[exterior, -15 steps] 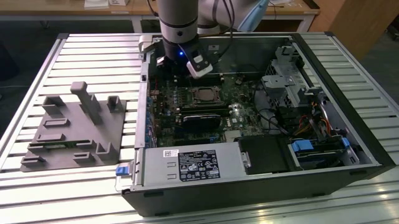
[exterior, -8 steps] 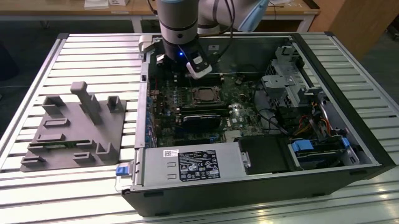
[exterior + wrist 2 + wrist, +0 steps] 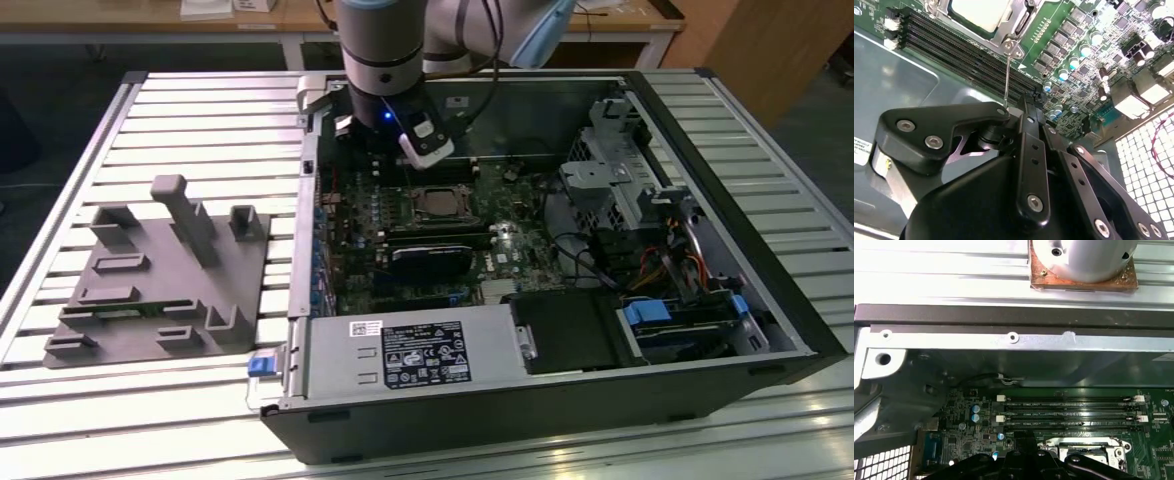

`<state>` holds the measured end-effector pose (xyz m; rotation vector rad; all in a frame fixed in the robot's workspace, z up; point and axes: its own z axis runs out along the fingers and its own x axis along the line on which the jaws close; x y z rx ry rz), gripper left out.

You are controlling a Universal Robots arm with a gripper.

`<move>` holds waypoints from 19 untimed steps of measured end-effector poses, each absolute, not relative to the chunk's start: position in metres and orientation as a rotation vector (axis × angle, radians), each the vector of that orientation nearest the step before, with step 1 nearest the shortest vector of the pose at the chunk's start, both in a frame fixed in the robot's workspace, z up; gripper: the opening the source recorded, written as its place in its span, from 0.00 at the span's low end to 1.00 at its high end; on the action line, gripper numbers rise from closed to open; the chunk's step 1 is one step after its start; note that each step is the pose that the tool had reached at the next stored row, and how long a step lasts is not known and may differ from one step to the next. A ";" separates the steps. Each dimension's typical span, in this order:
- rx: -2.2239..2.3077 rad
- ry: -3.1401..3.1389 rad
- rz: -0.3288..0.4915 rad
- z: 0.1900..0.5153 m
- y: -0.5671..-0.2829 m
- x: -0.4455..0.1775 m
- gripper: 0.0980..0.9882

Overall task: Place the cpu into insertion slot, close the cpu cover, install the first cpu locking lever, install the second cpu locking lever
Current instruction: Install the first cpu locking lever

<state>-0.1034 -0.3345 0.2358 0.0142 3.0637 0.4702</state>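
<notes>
The arm point(image 3: 386, 45) stands vertical, with the gripper point(image 3: 1023, 107) pointing down at a slight tilt below it.

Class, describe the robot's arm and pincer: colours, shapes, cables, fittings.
The silver-grey cylindrical arm ends in a black collar with a small blue light; black cables run alongside, and a white block sits at the wrist. The black pincer has angular linkage bars fastened with silver screws.

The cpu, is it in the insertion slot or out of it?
In: the cpu lies flat and seated, the cpu cover framing its edges.
</notes>
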 end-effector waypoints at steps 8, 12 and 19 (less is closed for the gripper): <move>0.015 3.064 0.470 0.236 -0.334 -0.090 0.01; 0.015 3.064 0.470 0.236 -0.334 -0.080 0.01; 0.015 3.064 0.470 0.236 -0.334 -0.061 0.01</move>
